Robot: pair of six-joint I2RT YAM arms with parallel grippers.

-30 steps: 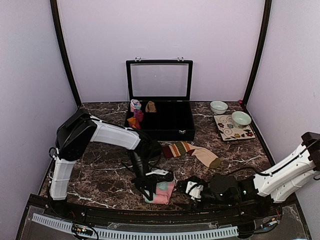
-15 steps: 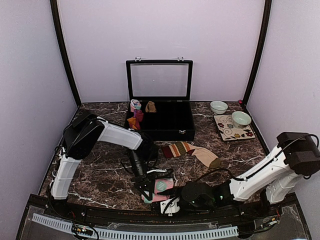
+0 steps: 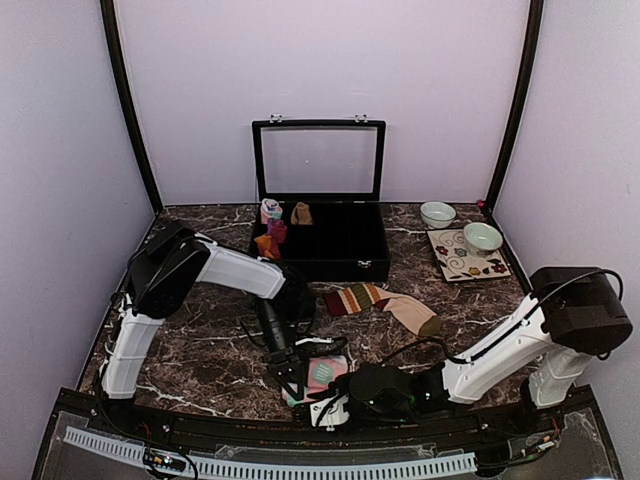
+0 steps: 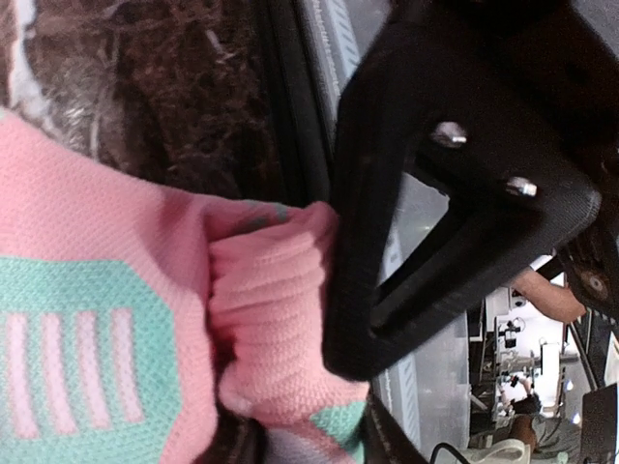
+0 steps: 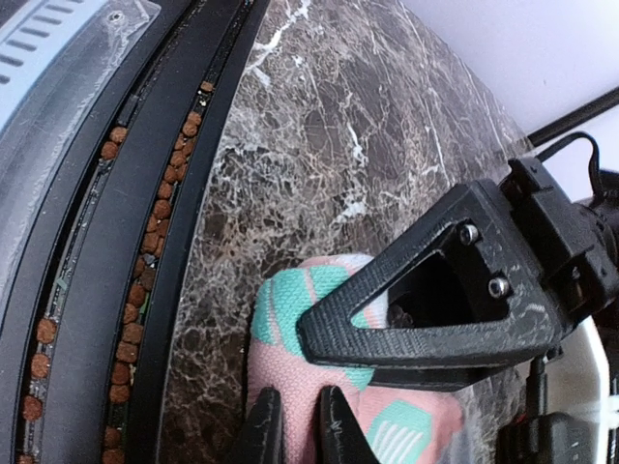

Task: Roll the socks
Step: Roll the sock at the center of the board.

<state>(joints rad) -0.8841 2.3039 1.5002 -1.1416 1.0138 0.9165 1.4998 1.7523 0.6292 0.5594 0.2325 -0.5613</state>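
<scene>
Right gripper (image 5: 298,425): jaws narrow, pinching an edge of the pink sock (image 5: 285,382). Left gripper (image 3: 292,377): one finger pressed against a fold of the same sock, the other hidden; jaws' state cannot be told. Pink sock: bunched at the near edge of the worktop (image 3: 200,340), about midway along. Striped sock (image 3: 378,300): flat near the worktop's middle, just in front of the open box (image 3: 340,262), apart from both grippers.
</scene>
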